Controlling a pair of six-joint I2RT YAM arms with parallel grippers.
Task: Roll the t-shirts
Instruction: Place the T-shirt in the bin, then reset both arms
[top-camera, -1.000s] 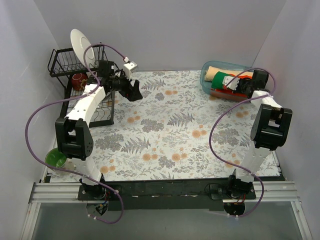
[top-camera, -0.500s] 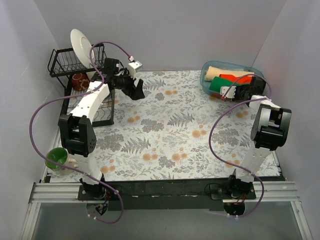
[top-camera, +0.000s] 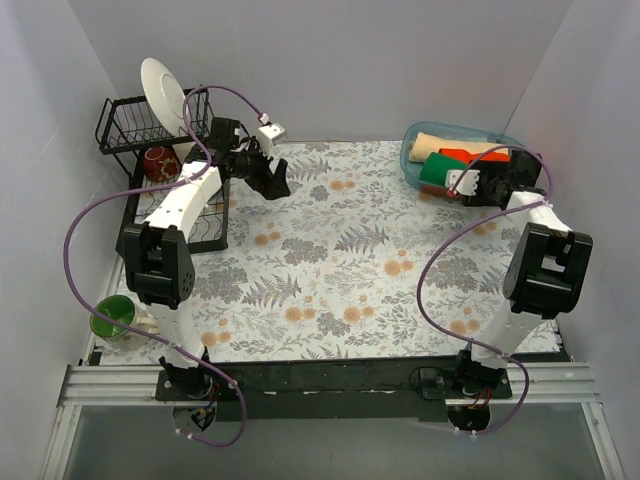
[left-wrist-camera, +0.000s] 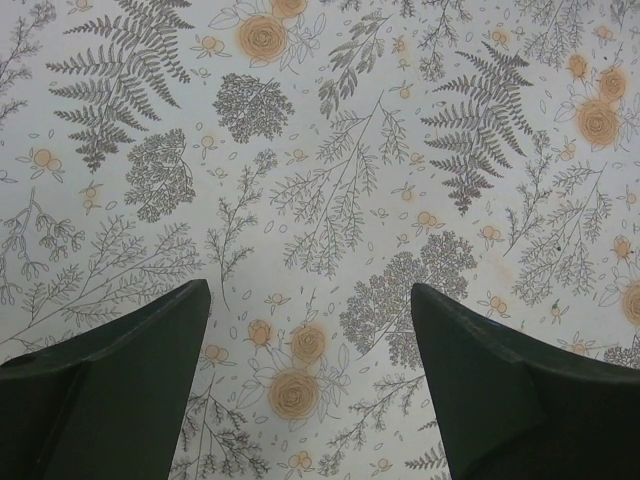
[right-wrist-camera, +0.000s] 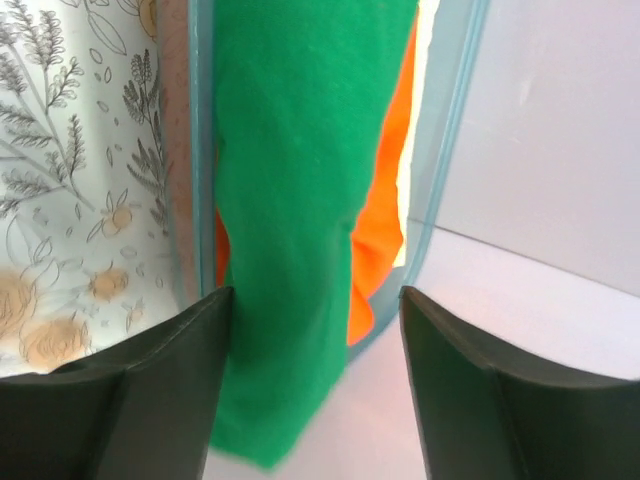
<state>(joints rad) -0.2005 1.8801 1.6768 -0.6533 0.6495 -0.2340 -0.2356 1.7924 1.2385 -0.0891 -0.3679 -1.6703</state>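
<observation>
Green t-shirt (right-wrist-camera: 290, 150) betw. open R tool (right-wrist-camera: 315, 300), by bin rim (right-wrist-camera: 202, 150); L tool (left-wrist-camera: 308, 290) wide open, empty.

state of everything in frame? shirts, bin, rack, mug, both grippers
left gripper: open, empty, above floral table cover
right gripper: open
translucent blue plastic bin: holds all three rolls
bright green cotton t-shirt: rolled, in the bin, between the right gripper's fingers
orange-red t-shirt: rolled, in the bin
tan t-shirt: rolled, in the bin, far side
round white plate: upright in black wire rack
small green ceramic mug: upright, table's near-left corner
</observation>
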